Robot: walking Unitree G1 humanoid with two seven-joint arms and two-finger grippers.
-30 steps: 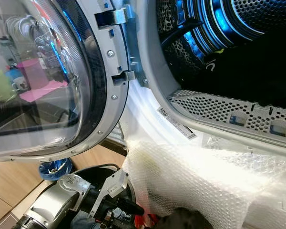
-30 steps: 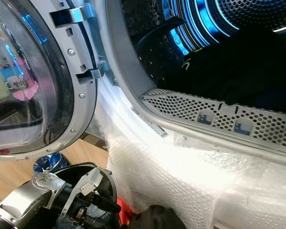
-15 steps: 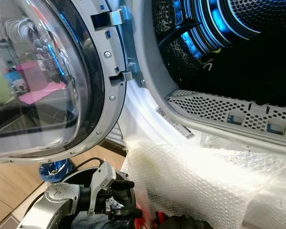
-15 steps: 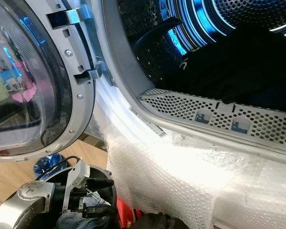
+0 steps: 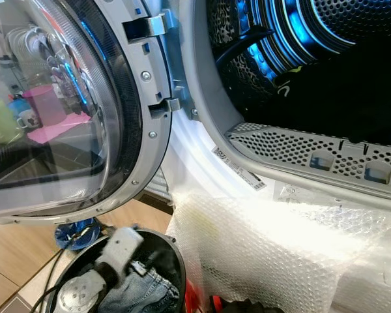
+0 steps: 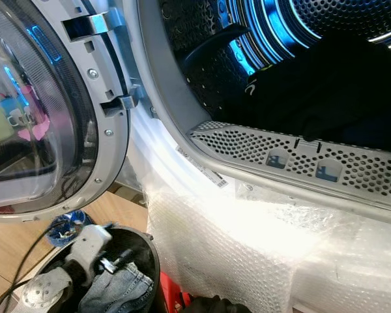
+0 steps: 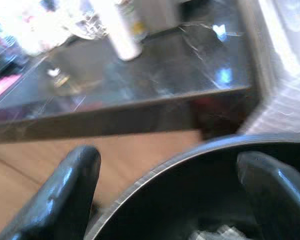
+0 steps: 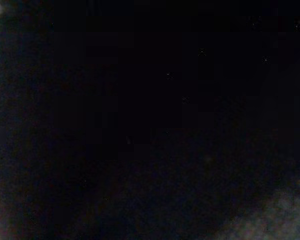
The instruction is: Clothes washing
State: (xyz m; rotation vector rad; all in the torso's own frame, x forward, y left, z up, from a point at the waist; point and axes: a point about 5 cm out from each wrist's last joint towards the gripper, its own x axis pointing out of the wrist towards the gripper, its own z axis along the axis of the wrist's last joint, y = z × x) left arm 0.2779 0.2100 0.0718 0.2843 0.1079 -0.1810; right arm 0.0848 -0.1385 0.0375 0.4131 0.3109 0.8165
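Now that the left tool (image 7: 165,195) is held, fingers spread, over the rim of the bin (image 5: 173,251) below the door (image 5: 72,111), jeans (image 5: 140,293) await grasping.

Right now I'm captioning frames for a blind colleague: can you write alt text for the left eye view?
The robot's left gripper is held over the rim of a black basket holding jeans, below an open washer door. To the right, the blue-lit drum holds dark laundry, with bubble wrap beneath.
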